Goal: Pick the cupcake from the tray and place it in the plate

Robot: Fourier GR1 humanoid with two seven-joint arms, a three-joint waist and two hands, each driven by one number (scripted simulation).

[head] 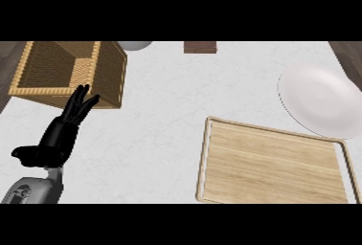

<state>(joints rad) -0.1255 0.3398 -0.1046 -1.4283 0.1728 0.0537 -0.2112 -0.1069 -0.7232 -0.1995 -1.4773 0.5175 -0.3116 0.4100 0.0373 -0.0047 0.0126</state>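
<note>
My left hand [62, 130] rests open at the frame's left, fingers straight, tips just in front of the wicker basket [42, 91] at upper left. The wooden tray [272, 165] sits lower right, the white plate [322, 101] touching its upper right corner.

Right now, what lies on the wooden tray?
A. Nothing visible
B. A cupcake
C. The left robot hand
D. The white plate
A: the wooden tray shows only its bare board, with no cupcake in view; the white plate lies beyond its far right corner, and the left robot hand is open by the wicker basket.
</note>
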